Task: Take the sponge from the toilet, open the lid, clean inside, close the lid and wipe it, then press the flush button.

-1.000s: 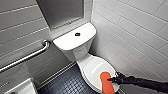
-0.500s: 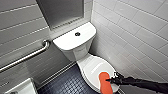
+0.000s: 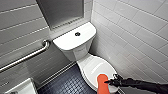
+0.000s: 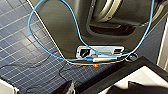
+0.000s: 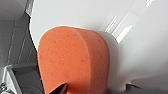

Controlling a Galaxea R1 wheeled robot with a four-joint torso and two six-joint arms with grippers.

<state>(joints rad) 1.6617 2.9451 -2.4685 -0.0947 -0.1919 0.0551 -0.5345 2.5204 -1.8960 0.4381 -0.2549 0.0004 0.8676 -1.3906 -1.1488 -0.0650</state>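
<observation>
Touching the glossy white lid (image 3: 95,68) is a rounded, speckled orange sponge (image 3: 102,83).

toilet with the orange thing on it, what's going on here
The robot's right arm reaches in over the toilet, with its right end effector at the orange sponge. The sponge rests on the front of the closed lid. Whether the sponge is actually gripped is hard to tell. Nothing is near the flush button on the tank top.
</observation>
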